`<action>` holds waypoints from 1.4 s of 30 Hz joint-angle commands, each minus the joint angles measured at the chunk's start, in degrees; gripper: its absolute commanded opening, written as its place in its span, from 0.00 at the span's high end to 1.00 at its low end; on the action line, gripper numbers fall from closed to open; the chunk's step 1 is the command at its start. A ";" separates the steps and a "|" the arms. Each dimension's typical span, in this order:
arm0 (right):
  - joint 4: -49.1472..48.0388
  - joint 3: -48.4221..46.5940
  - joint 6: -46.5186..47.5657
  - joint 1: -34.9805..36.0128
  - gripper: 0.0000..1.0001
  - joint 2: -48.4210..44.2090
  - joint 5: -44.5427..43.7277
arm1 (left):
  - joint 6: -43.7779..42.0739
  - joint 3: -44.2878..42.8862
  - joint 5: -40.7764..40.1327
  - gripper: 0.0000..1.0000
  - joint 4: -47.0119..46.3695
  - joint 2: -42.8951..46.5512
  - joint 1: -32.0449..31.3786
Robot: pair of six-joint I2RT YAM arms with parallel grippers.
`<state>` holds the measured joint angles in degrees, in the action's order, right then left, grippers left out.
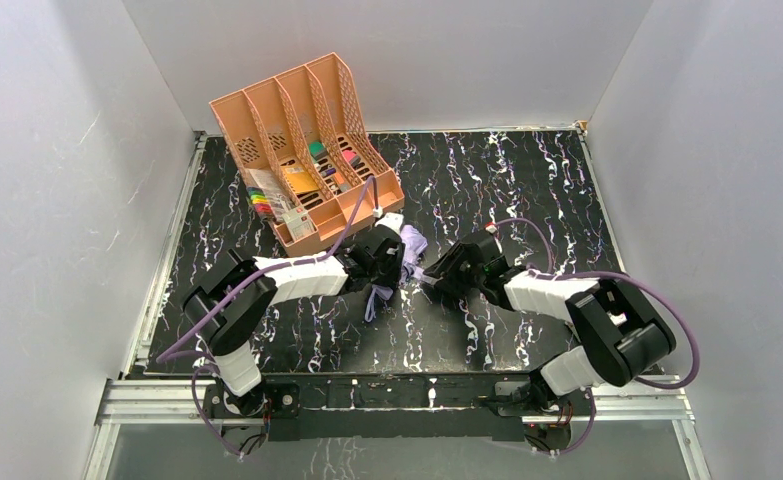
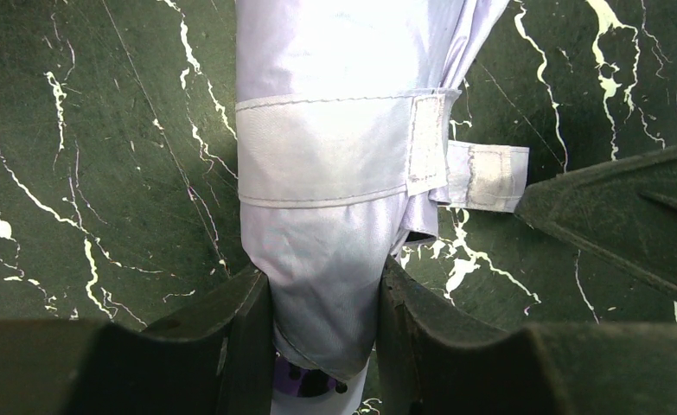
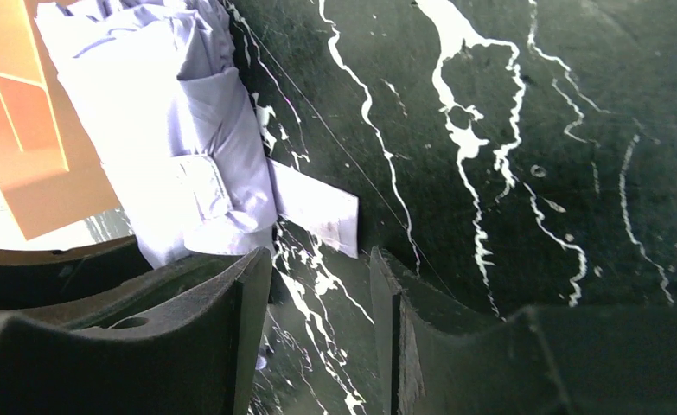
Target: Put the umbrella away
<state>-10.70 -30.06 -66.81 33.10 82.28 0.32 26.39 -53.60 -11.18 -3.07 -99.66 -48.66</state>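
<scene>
**Figure.** The umbrella (image 2: 317,259), folded and wrapped in its unfastened strap (image 2: 335,160), is shown near the front corner of the peach file organiser (image 1: 307,150). Whether it rests on the worktop (image 1: 527,180) or is held just above it cannot be told. Its narrow end is clamped between the fingers of the left tool (image 2: 324,290). The right tool (image 3: 319,259) is held apart and empty, with the free strap tab (image 3: 317,212) just ahead of its gap.

Risks are judged as follows:
- **Weak grip:** the grip is taken on slack fabric at one end, so the bundle may sag or slip out when lifted.
- **Snagged tab:** the strap could be unwrapped if the tab is caught by the right tool.
- **Collision:** the organiser's wall could be struck by the drooping end.
</scene>
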 commanded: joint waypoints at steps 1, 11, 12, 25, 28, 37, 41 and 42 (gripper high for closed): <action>-2.24 1.64 -1.17 -0.50 0.45 2.93 -0.82 | -1.28 4.78 -2.18 1.00 15.47 -6.06 -0.46; -11.98 5.56 -0.15 -2.51 0.44 5.21 2.77 | -1.27 3.80 -3.31 1.00 16.82 -7.69 -0.72; -13.57 6.33 0.07 -2.88 0.44 5.56 3.81 | -1.26 3.82 -3.32 1.00 16.89 -7.78 -0.73; -24.21 5.24 6.91 -7.01 0.42 8.79 9.83 | -0.68 3.27 -3.50 1.00 17.85 -8.28 -1.32; -24.11 2.91 8.58 -7.60 0.42 11.16 12.34 | -0.76 3.08 -3.67 1.00 18.17 -8.60 -1.42; -29.69 -1.12 21.90 -7.70 0.52 19.35 23.47 | -0.76 2.54 -3.59 1.00 18.53 -9.17 -1.70; -38.02 0.16 28.79 -7.75 0.50 21.51 29.20 | -0.81 2.45 -3.78 1.00 18.70 -9.44 -1.78; -38.23 0.11 29.87 -7.79 0.48 21.54 29.21 | -0.82 2.33 -3.72 1.00 18.65 -9.59 -1.78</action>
<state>-45.39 -31.07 -46.11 25.30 101.84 27.24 25.98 -56.01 -14.96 0.36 -101.86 -50.13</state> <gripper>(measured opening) 0.476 0.350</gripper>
